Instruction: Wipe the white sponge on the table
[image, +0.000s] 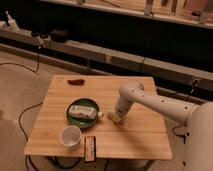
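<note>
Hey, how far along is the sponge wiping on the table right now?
Done: the gripper is down on the wooden table with the white sponge under it. In hand: it sits mid-table, just beside the green plate. Left: no wipe marks show, so remaining coverage is unclear.

gripper (118, 113) white, at 3 o'clock of green plate (73, 119) | white sponge (114, 119) pale | table (140, 132) light wood | cup (70, 136) white

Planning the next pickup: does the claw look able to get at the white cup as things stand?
Probably yes. The claw sits low on the table, right of the green plate. The white cup stands uncovered at the front-left, with bare wood between them.
</note>
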